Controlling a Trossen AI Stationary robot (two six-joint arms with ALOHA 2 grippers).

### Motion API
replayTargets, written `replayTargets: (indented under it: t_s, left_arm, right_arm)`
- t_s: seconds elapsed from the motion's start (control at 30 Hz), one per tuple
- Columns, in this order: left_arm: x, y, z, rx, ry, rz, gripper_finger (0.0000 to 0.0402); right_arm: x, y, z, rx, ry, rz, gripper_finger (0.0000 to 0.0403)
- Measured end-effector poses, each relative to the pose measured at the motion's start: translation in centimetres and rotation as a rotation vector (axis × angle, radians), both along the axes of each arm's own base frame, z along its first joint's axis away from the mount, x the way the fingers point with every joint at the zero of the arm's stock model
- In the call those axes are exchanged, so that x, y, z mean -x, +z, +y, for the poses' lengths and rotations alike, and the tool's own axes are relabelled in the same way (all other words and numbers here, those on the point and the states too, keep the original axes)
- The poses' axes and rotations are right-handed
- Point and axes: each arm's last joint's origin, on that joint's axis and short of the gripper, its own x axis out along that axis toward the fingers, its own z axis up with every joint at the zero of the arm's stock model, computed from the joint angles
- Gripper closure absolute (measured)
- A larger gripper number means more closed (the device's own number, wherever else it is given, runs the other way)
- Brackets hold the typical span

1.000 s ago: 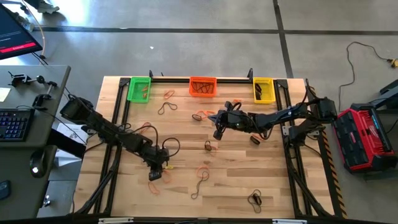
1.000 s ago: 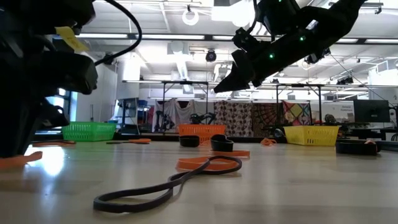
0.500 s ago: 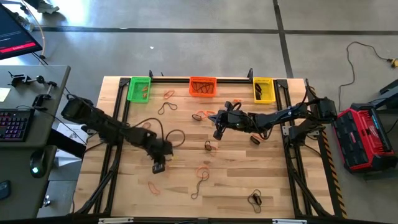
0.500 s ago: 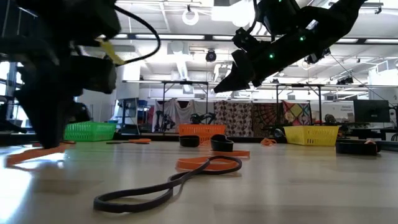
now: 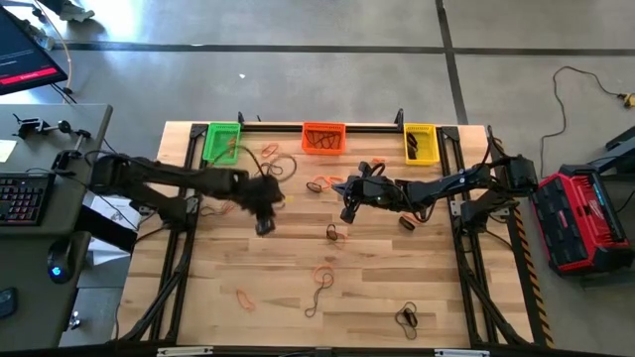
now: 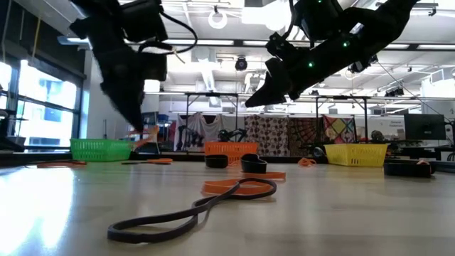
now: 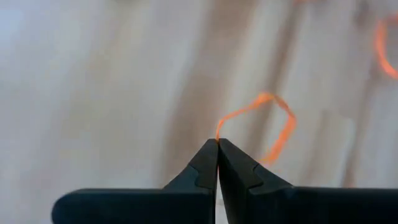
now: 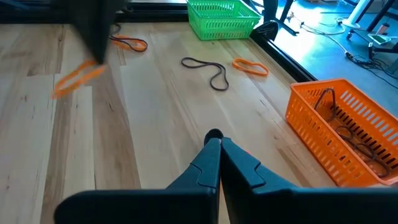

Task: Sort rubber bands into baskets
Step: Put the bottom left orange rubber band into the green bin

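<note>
We look down on the wooden desk (image 5: 397, 288), with three baskets lined up along its far edge: the green basket (image 5: 221, 142) towards the far left corner, the orange basket (image 5: 323, 138) at the middle, the yellow basket (image 5: 420, 144) towards the far right corner. Our left arm (image 5: 169, 178) reaches in from the left edge, and the left gripper (image 5: 264, 226) hangs above the desk, its fingers pressed together on an orange rubber band (image 7: 261, 124) that dangles from the tips, clear of the wood. Our right arm (image 5: 456, 183) comes in from the right edge, and the right gripper (image 5: 345, 214) hovers over the middle of the desk, pincer closed on nothing. Loose rubber bands lie scattered on the desk: a dark band (image 5: 266, 172) and an orange one (image 5: 269, 150) near the far edge between the green and orange baskets, a dark loop (image 5: 317, 296) and an orange one (image 5: 323, 273) nearer the front edge, and a black knot (image 5: 407, 317) by the front right corner. More bands (image 8: 345, 127) lie inside the orange basket
</note>
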Motion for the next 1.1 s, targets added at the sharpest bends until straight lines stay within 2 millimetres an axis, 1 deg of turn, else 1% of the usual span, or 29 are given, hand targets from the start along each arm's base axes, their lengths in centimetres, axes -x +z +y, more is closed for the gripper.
replayTargets:
  t_s: [0.27, 0.47, 0.63, 0.8, 0.9, 1.1]
  left_arm:
    - [1.9, 3.6, 5.5, -0.141, 0.224, -0.013, 0.0401]
    - [4.3, 5.1, 8.9, -0.239, 0.414, 0.054, 0.0401]
    - [6.5, 5.7, 10.9, -0.356, 0.58, 0.122, 0.0401]
    - [8.4, 5.8, 12.7, -0.46, 0.729, 0.208, 0.0401]
    - [9.4, 5.9, 13.7, -0.498, 0.768, 0.255, 0.0401]
    - [11.2, 5.7, 15.3, -0.504, 0.808, 0.318, 0.0401]
  right_arm:
    - [0.0, 0.0, 0.0, 0.0, 0.0, 0.004, 0.0403]
    - [0.0, 0.0, 0.0, 0.0, -0.001, 0.005, 0.0403]
    - [0.0, -0.1, 0.0, -0.001, -0.001, 0.009, 0.0403]
    - [0.1, -0.1, 0.0, 0.0, -0.001, 0.012, 0.0403]
    - [0.1, -0.1, 0.0, 0.001, -0.001, 0.013, 0.0403]
    - [0.1, -0.1, 0.0, 0.002, -0.001, 0.013, 0.0403]
